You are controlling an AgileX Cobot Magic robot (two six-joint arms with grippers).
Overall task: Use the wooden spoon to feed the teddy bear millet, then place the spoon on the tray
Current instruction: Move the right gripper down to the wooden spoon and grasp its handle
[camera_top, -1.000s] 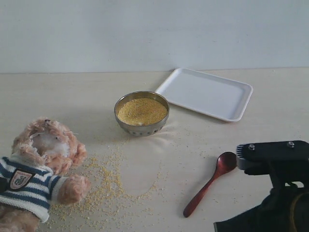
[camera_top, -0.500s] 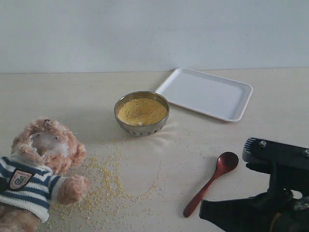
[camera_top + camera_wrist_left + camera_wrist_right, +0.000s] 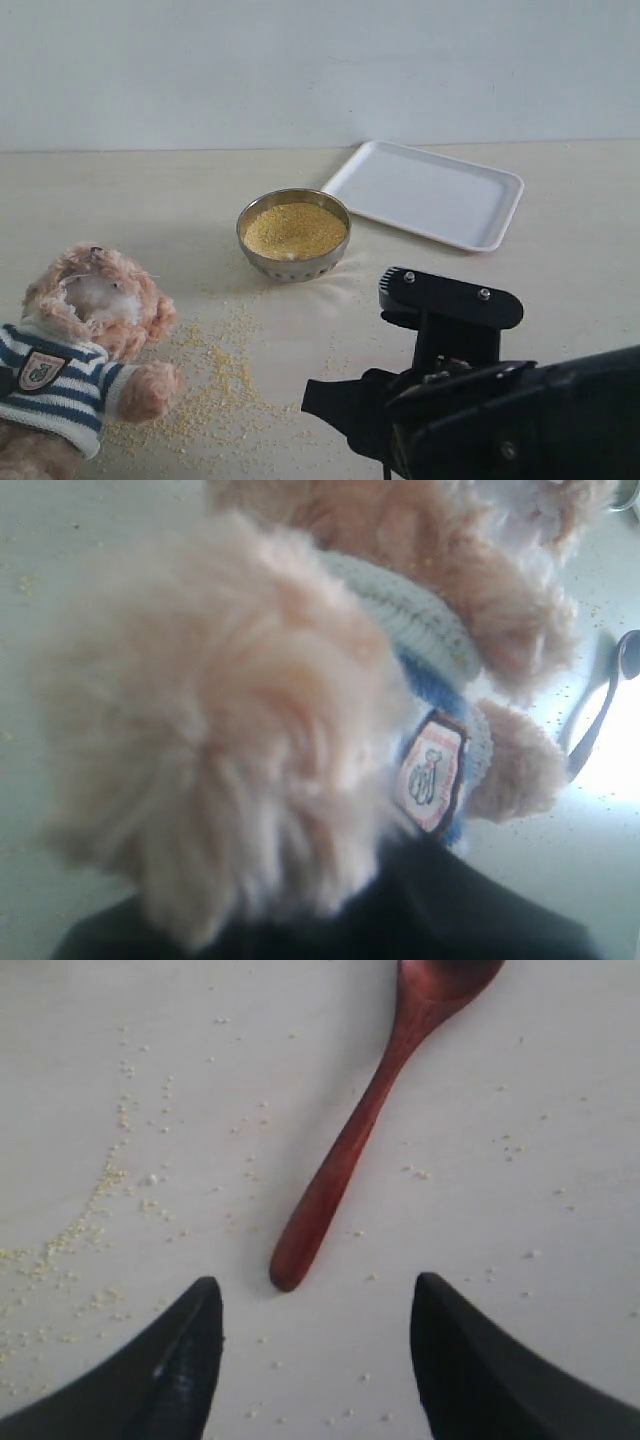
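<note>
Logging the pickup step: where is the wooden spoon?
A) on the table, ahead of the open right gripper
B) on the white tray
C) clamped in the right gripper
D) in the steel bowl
A: the wooden spoon lies on the table, handle end short of the open right gripper.

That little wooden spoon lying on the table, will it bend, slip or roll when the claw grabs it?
Probably stiff: the wooden spoon looks like solid wood, its handle straight. It may slip or twist, since the handle is slim and smooth. Rolling seems unlikely; its oval bowl lies flat, though loose millet around it might let it skid.
</note>
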